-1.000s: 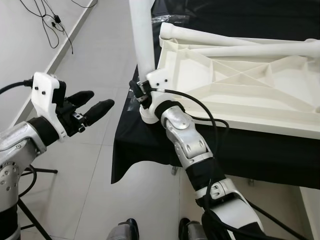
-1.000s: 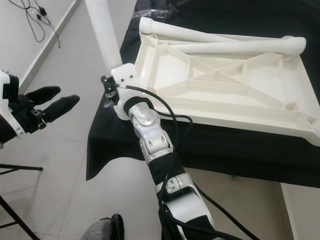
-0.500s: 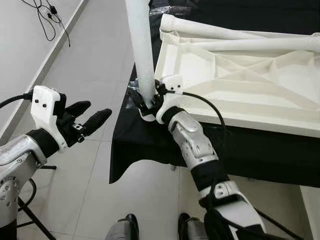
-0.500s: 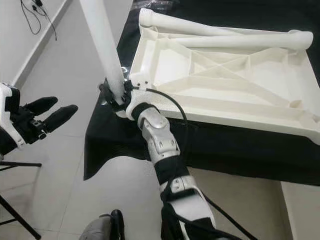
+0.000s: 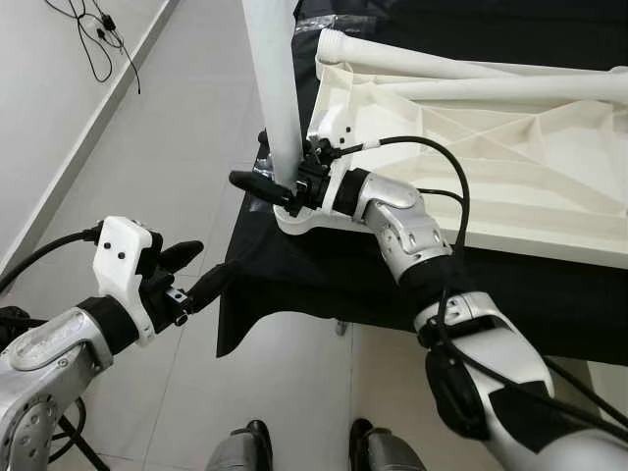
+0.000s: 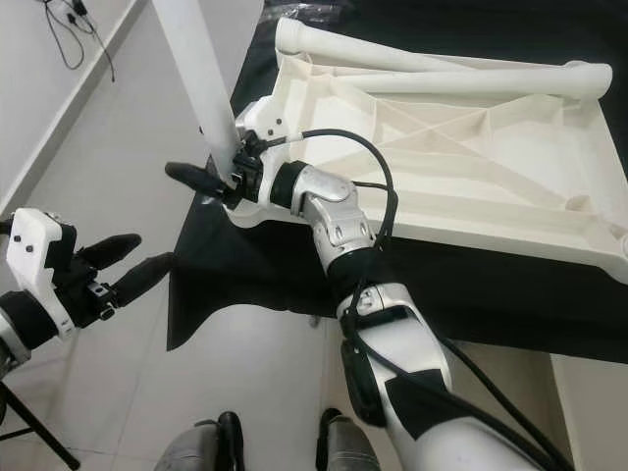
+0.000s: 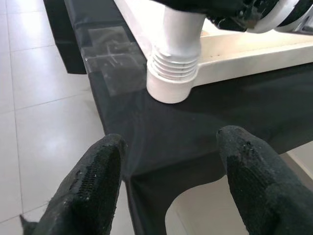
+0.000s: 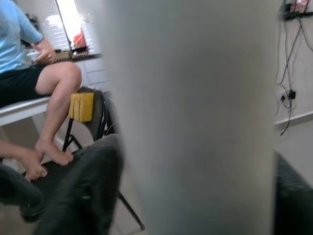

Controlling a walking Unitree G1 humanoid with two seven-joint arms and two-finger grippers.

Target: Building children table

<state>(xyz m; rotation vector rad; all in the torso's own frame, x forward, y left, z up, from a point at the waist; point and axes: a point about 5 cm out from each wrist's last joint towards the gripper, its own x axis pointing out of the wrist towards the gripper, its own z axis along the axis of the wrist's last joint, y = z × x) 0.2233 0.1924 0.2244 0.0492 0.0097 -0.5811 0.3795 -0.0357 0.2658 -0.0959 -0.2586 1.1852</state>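
Two loose white table legs [image 5: 471,69] lie across the far end of an upturned white plastic children's table panel [image 5: 510,167], resting inside its ribbed, tray-like underside, which sits on a tabletop draped in black cloth [image 5: 294,285]. One further leg [image 5: 270,88] stands upright at the panel's near-left corner, its threaded base seated in the round corner socket [image 7: 171,81] that overhangs the cloth near the edge of the tabletop. The right end effector [image 5: 285,188] reaches in from the right and pinches this upright leg just above the socket, one black finger showing on the leg's far-left side; in the right wrist view the pale leg [image 8: 190,117] stands between the two dark fingers [image 8: 83,191]. The left end effector [image 5: 196,270] hovers over the tiled floor [image 5: 177,128] to the left of the tabletop, below and apart from the socket, its two black fingers [image 7: 93,186] spread and holding nothing, pointing toward the corner. Black cables [image 5: 93,44] hang against the wall at upper left. A seated person's bare leg [image 8: 58,103] and a dark chair with a yellow patch [image 8: 83,105] appear behind the leg in the right wrist view. The robot's own feet [image 5: 304,451] show at the bottom edge.
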